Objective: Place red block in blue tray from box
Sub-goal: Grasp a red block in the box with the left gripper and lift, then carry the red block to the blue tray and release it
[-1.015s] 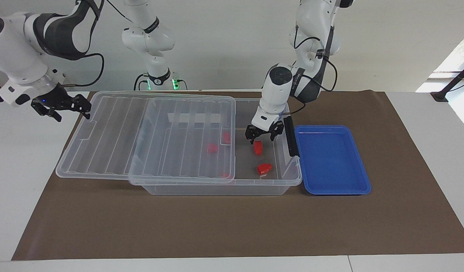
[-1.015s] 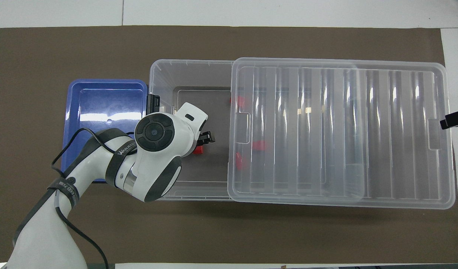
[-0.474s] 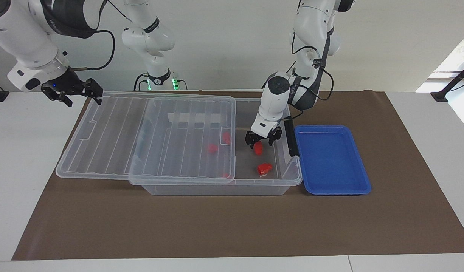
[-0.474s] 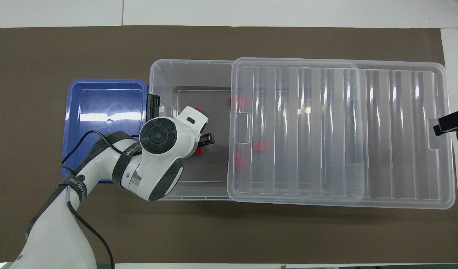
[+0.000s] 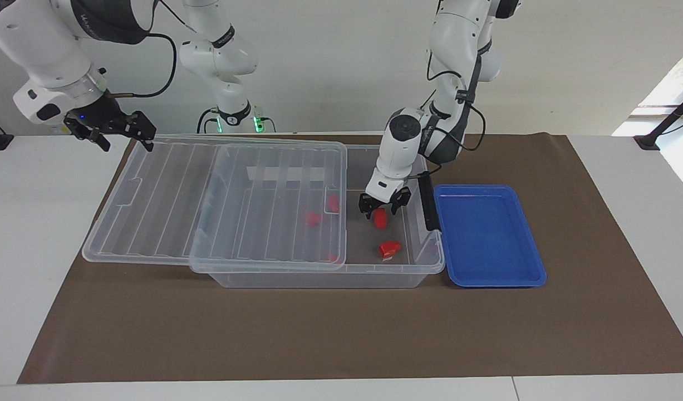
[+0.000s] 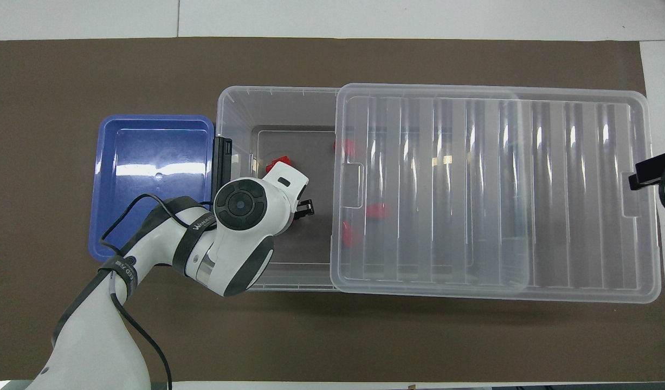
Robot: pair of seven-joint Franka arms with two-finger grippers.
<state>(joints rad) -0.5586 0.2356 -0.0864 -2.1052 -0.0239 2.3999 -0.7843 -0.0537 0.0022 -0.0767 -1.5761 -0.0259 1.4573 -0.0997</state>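
The red block (image 5: 379,218) lies on the floor of the open end of the clear box (image 5: 319,278), toward the left arm's end. My left gripper (image 5: 379,210) is down inside the box, open, with a finger on each side of the block's top. From overhead the left hand covers this block. The empty blue tray (image 5: 486,234) sits on the mat right beside the box (image 6: 240,103) at that same end. My right gripper (image 5: 127,139) hangs open in the air over the lid's end at the right arm's end of the table.
The ribbed clear lid (image 5: 168,200) is slid aside and covers most of the box. Three more red pieces (image 5: 313,218) show through it. A wider red piece with a white patch (image 5: 389,249) lies farther from the robots than the red block. A black latch handle (image 5: 427,203) stands between box and tray.
My left gripper sank lower around the red block and its jaws narrowed. The right arm lifted and swung its gripper toward the lid's corner.
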